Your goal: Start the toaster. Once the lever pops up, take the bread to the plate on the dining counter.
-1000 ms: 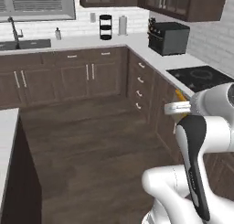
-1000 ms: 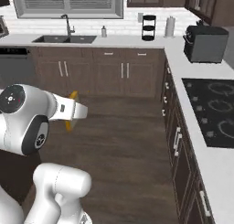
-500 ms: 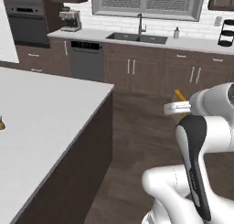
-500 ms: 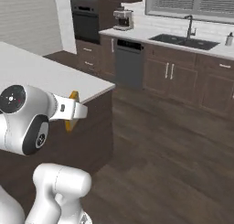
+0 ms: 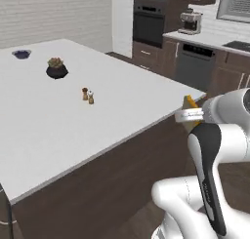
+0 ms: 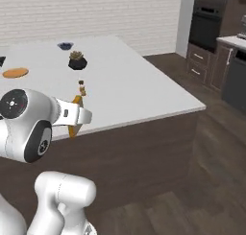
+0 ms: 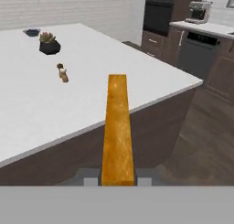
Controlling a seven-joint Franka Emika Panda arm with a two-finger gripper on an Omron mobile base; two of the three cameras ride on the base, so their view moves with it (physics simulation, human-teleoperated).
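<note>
Hand is clamped on the bread, gripping it edge-on: in the hand view the golden crust runs straight out ahead between the two fingertips. In the left base view the bread pokes up just past the wrist, hand below it, near the corner of the bench. In the right base view the bread hangs in front of the bench's near edge, hand at the end of the white forearm.

Bench is a broad white island top, ahead and to the left of the hand. Bread is off the bench, held out over the floor beside the near edge, not touching the top.

Plate sits far out on the bench, well away from the hand, flat, orange-tan, nothing on it.

Between hand and far end: two small shakers standing just beside each other mid-bench, also seen at and. Past those, a dark pot with a plant. Beyond the pot, a small dark bowl; contents too small to tell.

Off to the hand's right: dark wall ovens, dishwasher, coffee machine on the back worktop.
</note>
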